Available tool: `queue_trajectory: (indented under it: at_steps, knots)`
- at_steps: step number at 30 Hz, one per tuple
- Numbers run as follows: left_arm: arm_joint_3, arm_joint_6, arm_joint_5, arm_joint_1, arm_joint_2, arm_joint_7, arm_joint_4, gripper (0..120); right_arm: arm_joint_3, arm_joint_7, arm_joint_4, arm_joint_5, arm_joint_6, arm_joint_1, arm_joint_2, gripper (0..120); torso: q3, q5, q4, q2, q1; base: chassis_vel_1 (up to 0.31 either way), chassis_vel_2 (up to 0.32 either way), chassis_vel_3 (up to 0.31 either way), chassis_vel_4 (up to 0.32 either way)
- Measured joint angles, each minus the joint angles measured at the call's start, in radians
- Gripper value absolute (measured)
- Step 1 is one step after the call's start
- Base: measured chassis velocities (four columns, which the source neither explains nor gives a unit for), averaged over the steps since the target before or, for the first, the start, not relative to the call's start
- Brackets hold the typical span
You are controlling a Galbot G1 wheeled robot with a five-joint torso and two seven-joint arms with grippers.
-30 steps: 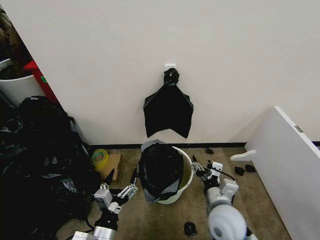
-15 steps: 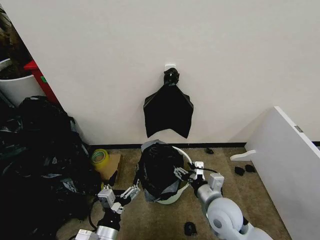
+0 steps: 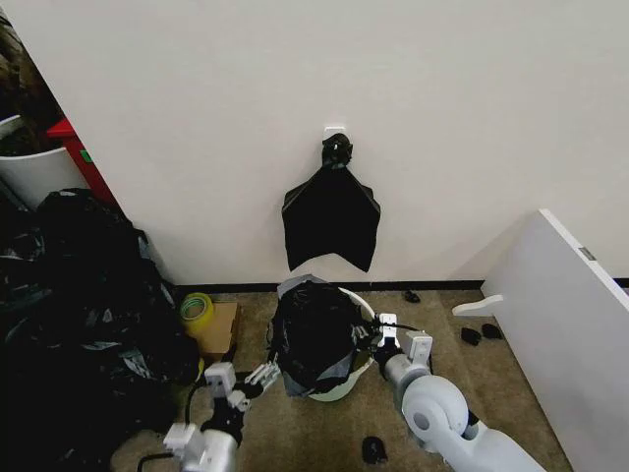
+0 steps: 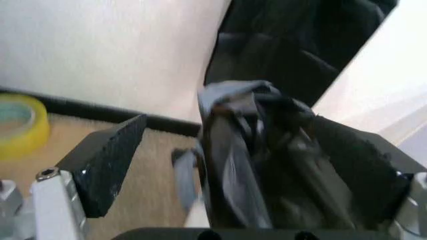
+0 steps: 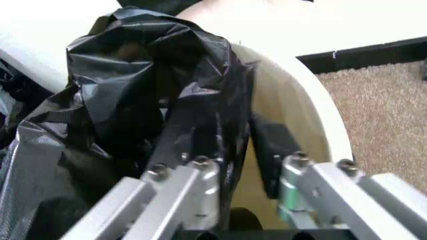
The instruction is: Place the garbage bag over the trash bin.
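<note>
- On the carpet by the wall stands the trash bin, with the garbage bag bunched over its near-left rim and spilling down that side.
- Right gripper reaches in at the bin's right rim, jaws nearly shut, bag film between them.
- Left gripper sits just left of the bin, jaws open and empty.

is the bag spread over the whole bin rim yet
No. The bag is bunched over the left and middle of the bin; the bin's right rim and cream inner wall are bare beside the right gripper.
</note>
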Motion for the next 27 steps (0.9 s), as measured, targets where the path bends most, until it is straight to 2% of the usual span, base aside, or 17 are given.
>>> queue_trajectory:
  at_steps: [3,5,8,11,19,27]
  knots:
    - [0.015,0.114,-0.119,-0.145,0.026,-0.057,0.022,100,0.0,0.003,0.006,-0.003,-0.002,-0.001,-0.001,0,0.0,0.0001,-0.0003,0.0,0.0,0.0,0.0,0.0,0.0]
    - [0.019,0.143,-0.155,-0.18,0.03,-0.074,0.033,100,0.0,0.004,0.008,-0.004,-0.003,-0.001,-0.001,0,0.0,0.0001,-0.0004,0.0,0.0,0.0,0.0,0.0,0.0]
    - [0.034,0.229,-0.246,-0.274,0.034,-0.126,0.094,100,0.003,0.01,0.011,-0.008,-0.005,-0.004,0.001,0,0.0,0.0001,-0.0003,0.0,0.0,0.0,0.0,0.0,0.0]
    - [0.047,0.283,-0.301,-0.311,0.022,-0.175,0.122,100,0.005,0.014,0.014,-0.01,-0.006,-0.007,0.002,0,0.0,0.0001,-0.0001,0.0,0.0,0.0,0.0,0.0,0.0]
    - [0.077,0.348,-0.429,-0.348,-0.017,-0.209,0.147,99,0.012,0.015,0.017,-0.018,-0.006,-0.019,-0.001,0,0.0,0.0002,-0.0002,0.0,0.0,0.0,0.0,0.0,0.0]
    - [0.103,0.39,-0.46,-0.373,-0.042,-0.218,0.167,100,0.012,0.014,0.022,-0.025,-0.005,-0.028,-0.001,0,0.0,0.0002,-0.0001,0.0,0.0,0.0,0.0,0.0,0.0]
